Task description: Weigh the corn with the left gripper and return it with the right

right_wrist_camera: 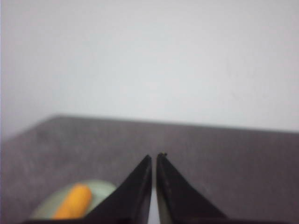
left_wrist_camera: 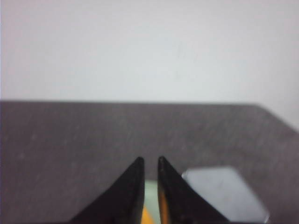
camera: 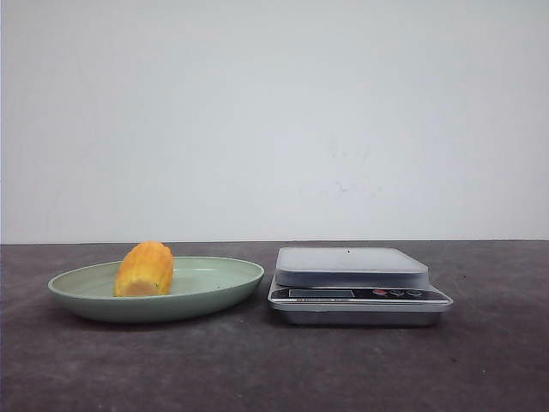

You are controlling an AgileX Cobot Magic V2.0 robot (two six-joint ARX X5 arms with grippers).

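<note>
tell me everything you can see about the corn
The corn is a short, stubby yellow-orange cob piece with ribbed kernel rows. It lies on its side in the pale green plate, left of centre, resting on the plate's floor. Nothing else touches it; no gripper is near it in the front view.

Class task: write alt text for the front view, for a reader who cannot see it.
A corn piece lies on a green plate at left, beside a digital kitchen scale with nothing on it, on a dark table before a white wall.
</note>
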